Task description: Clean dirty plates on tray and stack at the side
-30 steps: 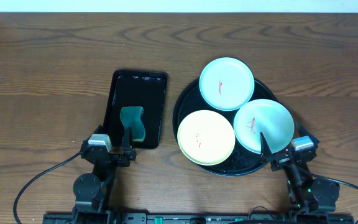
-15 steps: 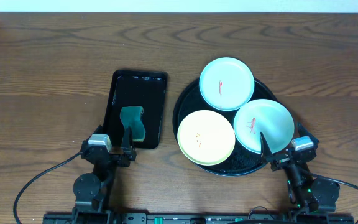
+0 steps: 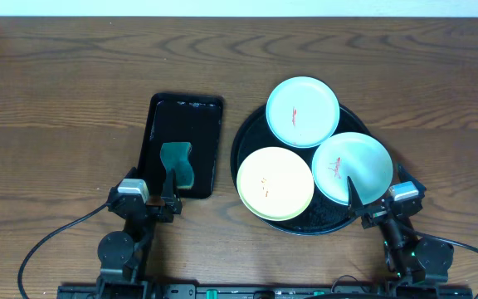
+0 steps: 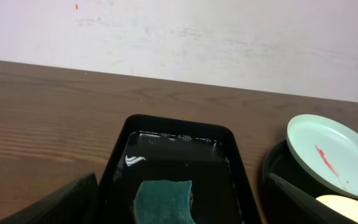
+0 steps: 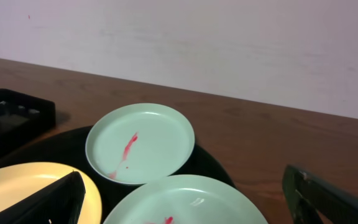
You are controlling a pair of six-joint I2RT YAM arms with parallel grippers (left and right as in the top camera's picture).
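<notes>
Three plates lie on the round black tray (image 3: 251,137). A mint-blue plate (image 3: 303,111) with a red smear is at the back, also in the right wrist view (image 5: 140,143). A second mint-blue plate (image 3: 353,168) with a smear is front right and shows in the right wrist view (image 5: 188,202). A pale yellow plate (image 3: 275,183) is front left. My right gripper (image 3: 375,199) is open at the tray's front right edge, its fingers either side of the near mint plate. My left gripper (image 3: 158,196) is open at the near end of the rectangular tray, over a green sponge (image 3: 176,160).
The small rectangular black tray (image 3: 182,116) holds the green sponge (image 4: 165,200) and a little water. A pale wall stands behind the wooden table (image 3: 65,100). Cables run from both arm bases at the front edge.
</notes>
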